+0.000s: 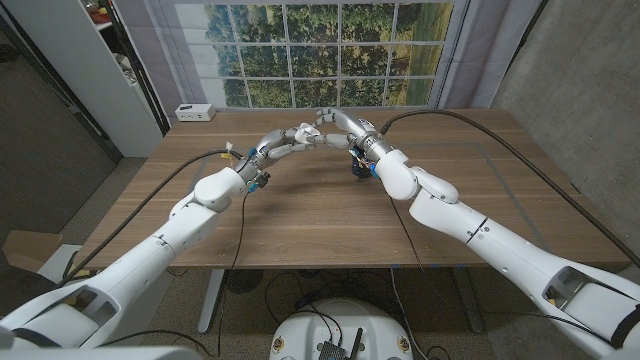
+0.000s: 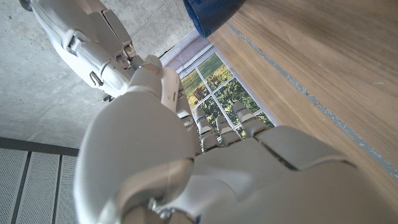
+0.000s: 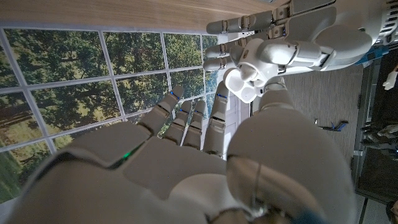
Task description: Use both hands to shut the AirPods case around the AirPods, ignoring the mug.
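Beneath both hands lay the wooden table (image 1: 330, 215), its planked top running back to a photo backdrop of trees (image 1: 320, 50) behind a white window grid. A concrete wall (image 1: 580, 60) rose past the right arm, and a white cabinet (image 1: 110, 70) stood beyond the left arm, with a small white box (image 1: 193, 112) on the table's far corner near it. In the left wrist view a dark blue mug (image 2: 208, 14) sat on the table beyond that hand's fingers; what it held could not be seen.

Above the table's far middle, the left hand (image 1: 290, 139) and the right hand (image 1: 333, 122) met, fingertips touching. Between them sat the white AirPods case (image 3: 244, 82), rounded and glossy, with the left hand's fingers wrapped around it and the right hand's thumb pressed against it. Whether the lid was down, and whether earbuds lay inside, could not be made out.
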`<action>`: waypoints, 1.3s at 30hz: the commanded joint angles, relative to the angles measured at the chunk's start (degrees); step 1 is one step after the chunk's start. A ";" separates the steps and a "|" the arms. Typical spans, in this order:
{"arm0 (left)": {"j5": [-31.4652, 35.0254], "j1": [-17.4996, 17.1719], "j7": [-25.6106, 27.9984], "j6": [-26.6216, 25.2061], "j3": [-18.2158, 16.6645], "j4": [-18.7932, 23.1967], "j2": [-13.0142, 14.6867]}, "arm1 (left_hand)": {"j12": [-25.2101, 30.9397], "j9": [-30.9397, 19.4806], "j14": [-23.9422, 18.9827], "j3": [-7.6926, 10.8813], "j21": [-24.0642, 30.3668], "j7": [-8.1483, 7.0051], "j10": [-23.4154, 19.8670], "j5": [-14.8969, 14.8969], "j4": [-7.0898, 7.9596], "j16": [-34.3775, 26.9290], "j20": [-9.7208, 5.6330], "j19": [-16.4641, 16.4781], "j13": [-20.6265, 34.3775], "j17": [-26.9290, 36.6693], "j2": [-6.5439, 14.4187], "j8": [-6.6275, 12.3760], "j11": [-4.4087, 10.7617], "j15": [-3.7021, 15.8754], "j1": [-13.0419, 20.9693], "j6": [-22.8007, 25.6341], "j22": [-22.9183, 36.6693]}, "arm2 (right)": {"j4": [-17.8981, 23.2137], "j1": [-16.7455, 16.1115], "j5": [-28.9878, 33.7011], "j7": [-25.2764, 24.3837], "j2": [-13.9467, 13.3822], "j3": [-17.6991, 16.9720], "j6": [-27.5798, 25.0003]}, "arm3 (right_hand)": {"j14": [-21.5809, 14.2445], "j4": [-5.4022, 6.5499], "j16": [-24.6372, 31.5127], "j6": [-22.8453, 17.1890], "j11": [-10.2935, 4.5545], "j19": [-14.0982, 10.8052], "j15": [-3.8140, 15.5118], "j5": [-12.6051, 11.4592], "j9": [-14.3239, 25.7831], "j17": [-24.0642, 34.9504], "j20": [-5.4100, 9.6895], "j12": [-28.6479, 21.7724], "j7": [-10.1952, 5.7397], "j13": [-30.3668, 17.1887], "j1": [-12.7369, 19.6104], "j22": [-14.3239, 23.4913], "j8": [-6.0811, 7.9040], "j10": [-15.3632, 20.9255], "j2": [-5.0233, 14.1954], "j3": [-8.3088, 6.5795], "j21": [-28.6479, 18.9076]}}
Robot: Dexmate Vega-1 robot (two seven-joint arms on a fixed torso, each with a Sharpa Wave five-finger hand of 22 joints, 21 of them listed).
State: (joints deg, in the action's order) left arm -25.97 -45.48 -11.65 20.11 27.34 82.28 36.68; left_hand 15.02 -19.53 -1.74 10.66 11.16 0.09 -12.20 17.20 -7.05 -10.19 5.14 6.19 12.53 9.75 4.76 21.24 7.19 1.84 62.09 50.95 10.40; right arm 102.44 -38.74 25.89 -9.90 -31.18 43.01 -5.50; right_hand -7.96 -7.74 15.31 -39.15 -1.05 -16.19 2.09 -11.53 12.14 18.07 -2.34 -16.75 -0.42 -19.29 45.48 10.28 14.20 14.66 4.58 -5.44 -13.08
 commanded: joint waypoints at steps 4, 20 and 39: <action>-1.24 -0.15 -0.01 0.99 -0.48 -1.95 -1.06 | -0.08 -0.19 -0.24 -0.58 0.52 -5.61 -0.74 0.50 0.04 -0.39 0.36 0.31 0.00 0.11 0.51 0.38 -0.10 1.62 0.27 6.42 0.12 | -0.61 -0.69 0.04 -2.08 0.09 0.14 3.16 | -1.31 -0.53 0.56 -1.28 -0.50 -1.06 4.13 -0.18 0.46 0.03 -0.05 -0.59 -0.77 -0.12 1.10 0.08 0.57 1.15 -0.07 -0.19 0.12; -1.83 1.53 -1.86 2.01 -0.06 -4.89 -2.16 | -0.23 -0.37 -0.28 -1.24 0.58 -5.55 -0.71 0.76 0.26 -0.35 0.43 0.36 -0.02 0.10 0.83 0.19 0.10 1.53 0.53 6.37 0.14 | -1.02 -1.09 0.29 -2.61 0.54 0.08 5.16 | -2.95 -0.56 1.22 -2.05 -1.38 -2.01 5.06 -0.14 0.93 -0.03 0.24 -0.90 -2.08 -0.08 1.51 0.07 0.76 2.45 0.09 -0.39 0.07; -1.81 0.49 -0.56 2.26 -0.59 -3.62 -1.99 | -0.30 -0.49 -0.25 -2.05 0.60 -5.60 -0.91 1.04 0.42 -0.30 0.24 0.36 -0.02 0.10 1.02 -0.04 0.01 1.60 0.88 6.43 0.15 | 1.68 -4.69 -1.30 -7.24 -0.78 -4.50 5.49 | -3.31 -0.07 1.56 3.56 -1.72 -3.39 5.06 0.09 1.14 0.04 0.26 0.03 -5.24 -0.20 0.91 0.07 -1.74 1.16 0.25 -0.26 0.04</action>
State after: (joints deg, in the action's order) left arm -27.84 -44.11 -13.29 22.28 27.19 77.56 34.46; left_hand 15.02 -19.90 -1.74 8.81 11.44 -0.04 -12.90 17.73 -6.67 -10.15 5.23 6.27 12.54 9.75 5.17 21.02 7.28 1.84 62.58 51.52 10.41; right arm 102.40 -41.37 25.95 -14.13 -31.23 41.29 -0.05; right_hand -10.88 -7.91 16.54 -35.91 -2.79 -19.01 2.05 -11.53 13.20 18.08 -2.19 -17.13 -5.62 -19.28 46.47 10.27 12.64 15.92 4.51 -5.63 -13.09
